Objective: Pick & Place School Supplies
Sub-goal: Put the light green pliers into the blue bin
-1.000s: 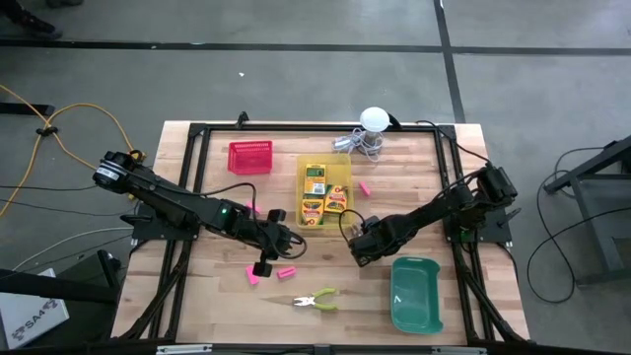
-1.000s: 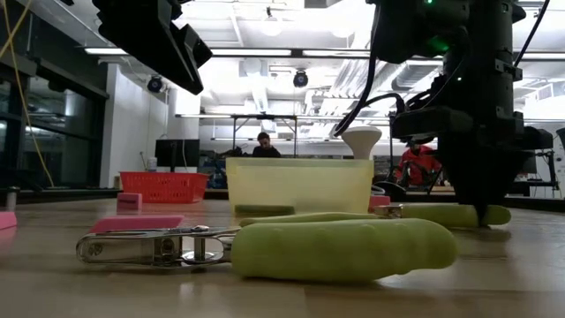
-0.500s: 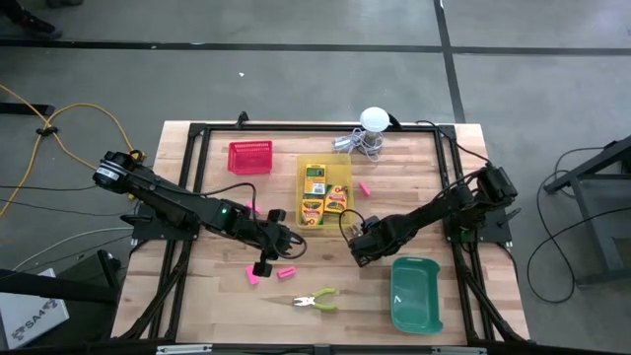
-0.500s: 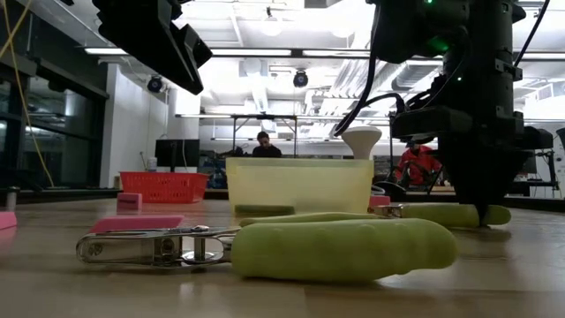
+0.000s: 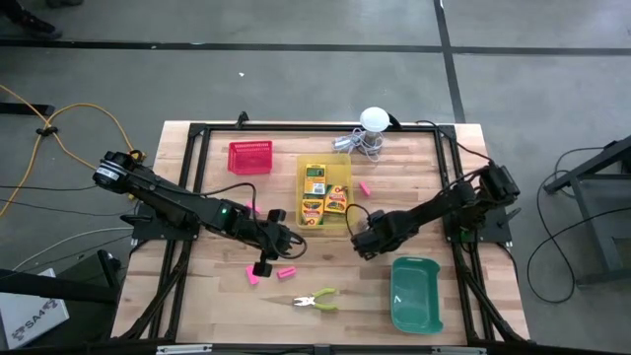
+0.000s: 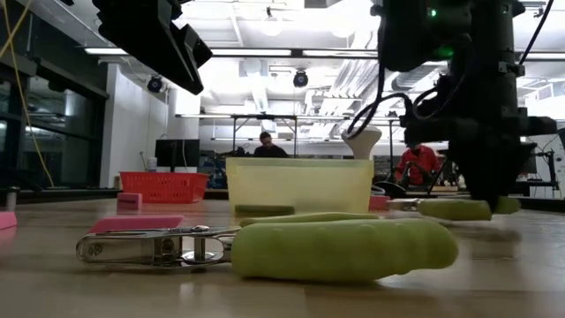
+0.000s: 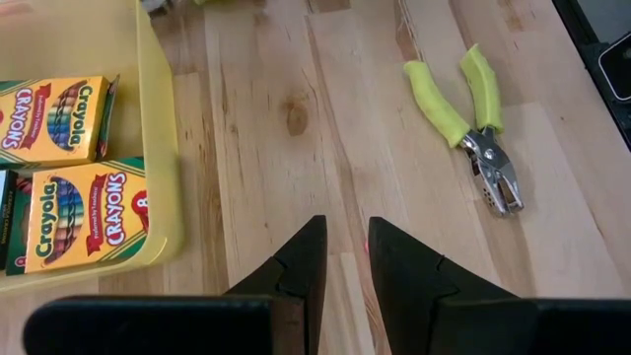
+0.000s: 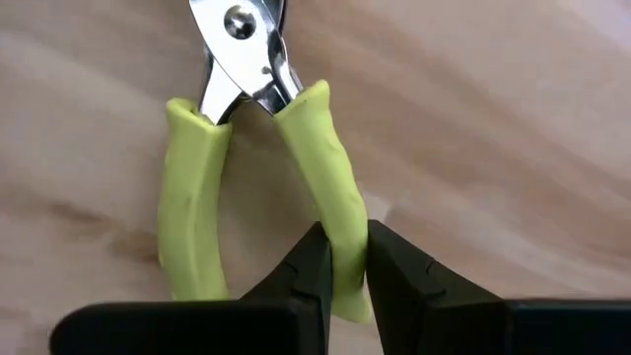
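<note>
My right gripper (image 5: 367, 240) is shut on a small tool with yellow-green handles and metal jaws (image 8: 242, 44), right of the yellow bin (image 5: 340, 166). The tool also shows in the low view (image 6: 455, 209). A second such tool (image 5: 315, 299) lies flat on the table near the front edge. Crayon boxes (image 5: 315, 177) lie in the yellow bin. Pink erasers (image 5: 286, 272) lie on the wood. My left gripper (image 7: 343, 232) hovers high over the table left of the bin, its fingers a narrow gap apart and empty. My right gripper pinches one of the tool's two handles (image 8: 335, 212) between its two fingers, near that handle's free end. The fingers come from above, pointing down, and lie across the handle. The other handle (image 8: 187, 197) is free. The tool hangs about level, just above the table.
A red bin (image 5: 249, 157) stands at the far left and a green bin (image 5: 415, 293) at the near right. A white ball with metal clutter (image 5: 372, 123) sits at the far edge. A black frame runs round the table. People show in the room beyond.
My right gripper has gone a little up and toward the table's far right with the tool still in its fingers. The tool has come just off the wood and stays about level. My left arm has kept still.
</note>
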You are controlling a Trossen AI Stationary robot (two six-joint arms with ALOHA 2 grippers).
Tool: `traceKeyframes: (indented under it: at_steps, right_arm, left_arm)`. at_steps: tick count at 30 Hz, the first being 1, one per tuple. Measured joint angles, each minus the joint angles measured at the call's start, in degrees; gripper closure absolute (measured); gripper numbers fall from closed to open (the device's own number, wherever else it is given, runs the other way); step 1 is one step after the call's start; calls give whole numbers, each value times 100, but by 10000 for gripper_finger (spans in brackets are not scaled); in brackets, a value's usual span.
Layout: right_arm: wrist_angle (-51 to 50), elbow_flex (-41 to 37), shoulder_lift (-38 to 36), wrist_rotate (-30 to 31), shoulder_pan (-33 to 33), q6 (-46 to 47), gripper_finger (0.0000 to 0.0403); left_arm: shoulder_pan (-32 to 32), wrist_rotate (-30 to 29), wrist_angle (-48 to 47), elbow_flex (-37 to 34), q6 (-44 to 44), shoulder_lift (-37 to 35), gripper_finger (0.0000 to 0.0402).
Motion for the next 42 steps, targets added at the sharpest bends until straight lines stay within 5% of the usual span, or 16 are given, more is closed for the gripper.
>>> traceKeyframes:
  at_steps: [25, 42]
  right_arm:
    - [-796, 24, -1607, 348, -167, -196, 363]
    - [-925, 24, -2179, -454, 256, -136, 363]
  left_arm:
    - [0, 4, -2, 0, 2, 1, 327]
    - [0, -4, -1, 0, 2, 1, 327]
